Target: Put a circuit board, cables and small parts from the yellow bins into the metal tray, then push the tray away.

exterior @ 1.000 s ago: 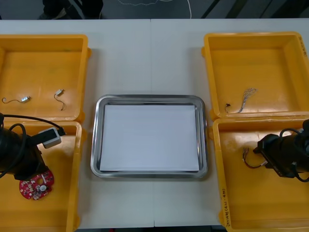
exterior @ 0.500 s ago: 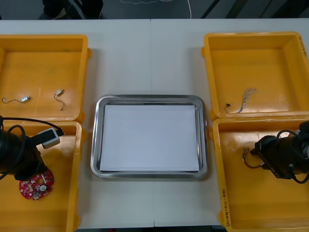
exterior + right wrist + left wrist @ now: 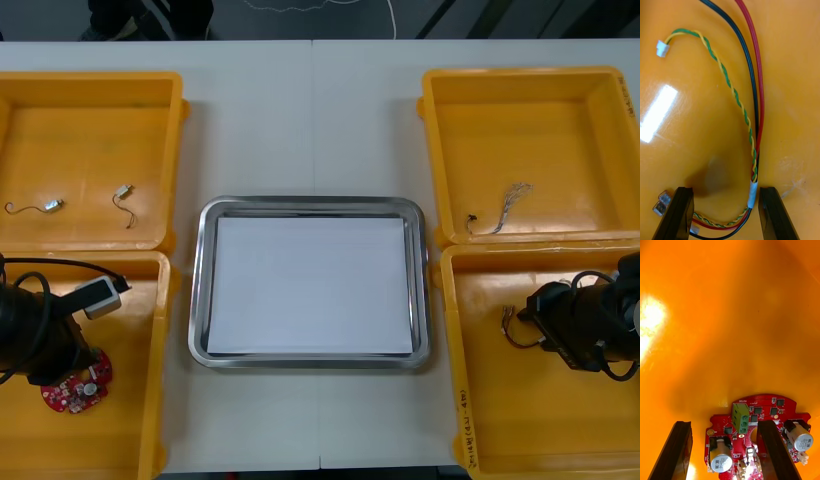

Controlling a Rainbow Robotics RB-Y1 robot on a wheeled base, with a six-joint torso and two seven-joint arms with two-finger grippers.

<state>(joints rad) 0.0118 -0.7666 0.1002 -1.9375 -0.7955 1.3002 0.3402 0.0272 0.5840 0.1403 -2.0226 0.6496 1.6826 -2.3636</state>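
**Spotter:** What's closest to you, on the left?

**Operator:** My left gripper (image 3: 723, 423) is down in the near left bin (image 3: 140, 420), lower left of the front view; its fingers are spread wide and grip nothing. The circuit board (image 3: 752, 416) lies flat on the bin floor; one finger stands over its face, the other outside its rim.

**Spotter:** And the right?

**Operator:** My right gripper (image 3: 726, 189) is low in the near right bin (image 3: 480, 430), lower right; its fingers are wide apart too, and empty. They straddle the cable bundle (image 3: 755, 123) just by its white sleeve; the red, black and green-yellow strands run on ahead of them.

**Spotter:** Which step is that?

**Operator:** I judge it the first pick, both arms together; the metal tray (image 3: 197, 290), mid-frame and white inside, has nothing in it. Next I must close. On the left I want the board's edge squarely between the pads first, since a flat board offers little to pinch; on the right I want the fingers low enough that no strand slips under.

**Spotter:** Farther back?

**Operator:** Small metal parts (image 3: 52, 206) lie in the far left bin (image 3: 90, 110), upper left; a thin cable (image 3: 505, 205) lies in the far right bin (image 3: 540, 130), upper right; both are for later.
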